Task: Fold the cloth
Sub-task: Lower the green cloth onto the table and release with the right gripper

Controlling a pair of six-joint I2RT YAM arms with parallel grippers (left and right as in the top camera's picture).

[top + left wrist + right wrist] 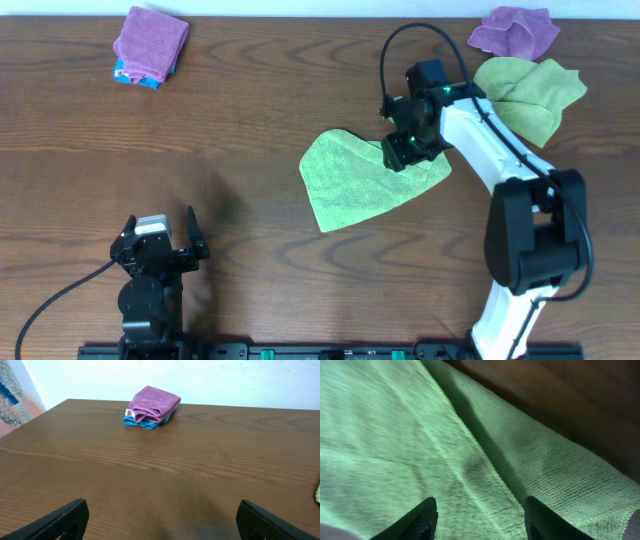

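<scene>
A light green cloth (pixel 350 180) lies on the wooden table, partly folded over itself, at the middle right. My right gripper (pixel 405 150) is over its upper right part. In the right wrist view the cloth (pixel 420 435) fills the frame, with a fold ridge running diagonally, and my right gripper (pixel 480 520) is open just above the fabric, with nothing between the fingers. My left gripper (pixel 160 240) is open and empty near the front left edge; the left wrist view shows its fingers (pixel 160 520) wide apart over bare wood.
A folded purple cloth on a blue one (pixel 150 45) sits at the back left, also in the left wrist view (pixel 151 406). A crumpled purple cloth (pixel 515 30) and a yellow-green cloth (pixel 530 90) lie at the back right.
</scene>
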